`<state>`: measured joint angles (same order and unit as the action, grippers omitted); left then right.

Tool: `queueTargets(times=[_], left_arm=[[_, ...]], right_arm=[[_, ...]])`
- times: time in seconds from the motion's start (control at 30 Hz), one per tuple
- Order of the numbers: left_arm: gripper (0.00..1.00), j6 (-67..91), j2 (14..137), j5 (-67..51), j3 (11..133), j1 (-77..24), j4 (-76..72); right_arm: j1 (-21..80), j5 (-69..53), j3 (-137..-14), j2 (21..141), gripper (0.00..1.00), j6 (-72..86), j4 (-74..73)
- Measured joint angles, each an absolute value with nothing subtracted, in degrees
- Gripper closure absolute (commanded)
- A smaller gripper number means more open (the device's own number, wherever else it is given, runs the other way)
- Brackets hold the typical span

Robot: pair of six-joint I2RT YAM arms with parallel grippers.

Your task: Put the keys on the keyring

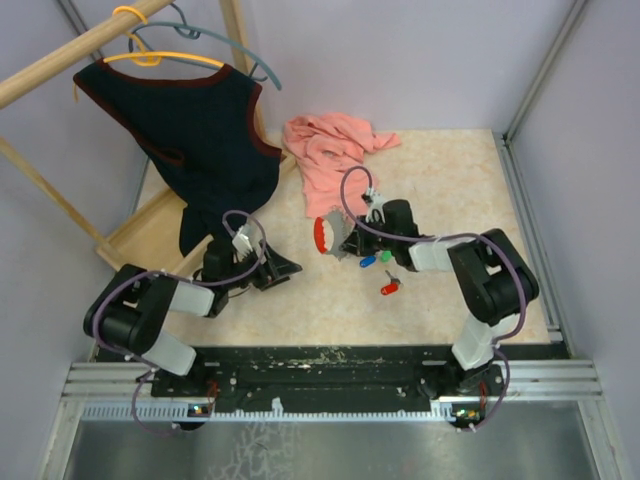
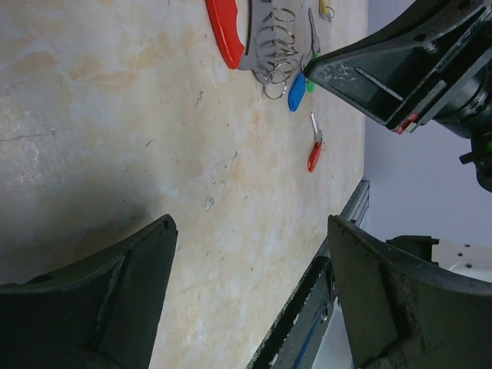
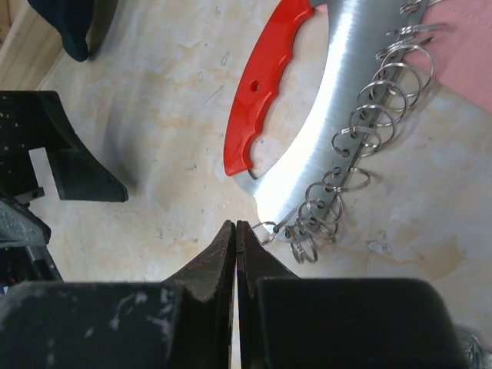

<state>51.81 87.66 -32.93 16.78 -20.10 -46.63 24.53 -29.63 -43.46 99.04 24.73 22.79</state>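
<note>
Seemingly at the start: the right claw (image 3: 237,231), pinched shut, sits at the tip of the keyring (image 3: 307,131) among its small rings (image 3: 315,227); whether it grips one I cannot tell. The left claw (image 2: 250,223) hangs wide, well apart. Next calls for fetching the blue key (image 2: 297,91) or red key (image 2: 314,156) nearby. A pink cloth (image 1: 325,145) behind blocks nothing.

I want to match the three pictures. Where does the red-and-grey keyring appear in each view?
Top external: keyring at the centre, just left of the right hand.
Left wrist: keyring at the top edge, near the middle.
Right wrist: keyring across the upper centre and right.
Shared landmark: the shut tips of the right hand, close to the keyring.
</note>
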Motion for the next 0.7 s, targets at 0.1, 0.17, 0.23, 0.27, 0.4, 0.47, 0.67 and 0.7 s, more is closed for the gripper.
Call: queueTargets(times=[0.1,0.17,0.23,0.27,0.4,0.47,0.67,0.7], left_arm=[[0.16,52.69,88.58,-33.41,16.78,-20.1,-47.9],[0.15,52.73,88.64,-33.58,16.78,-20.1,-48.03],[0.15,52.64,88.58,-33.56,16.78,-20.1,-47.88],[0.15,52.51,88.42,-33.52,16.78,-20.1,-47.53],[0.15,51.31,87.18,-33.01,16.78,-20.1,-45.82],[0.15,50.59,86.35,-32.64,16.8,-20.1,-44.53],[0.14,49.08,84.88,-31.57,16.82,-20.1,-41.98],[0.14,48.99,84.77,-31.48,16.82,-20.1,-41.76]], right_arm=[[24.99,-28.67,-42.37,97.93,0.89,24.38,22.41],[25.02,-27.09,-42.26,96.36,0.8,23.24,20.6],[25.56,-23.94,-42.52,94.06,0.7,20.51,17.58],[26.06,-22.39,-42.76,93.14,0.68,19.44,16.12],[31.03,-14.94,-45.28,91.44,0.67,15.16,10.61],[33.78,-11.16,-46.24,91.44,0.66,14.44,8.69],[39.42,-0.86,-48.62,92.2,0.66,14.15,3.66],[39.88,0.27,-49.28,92.64,0.66,14.28,3.33]])
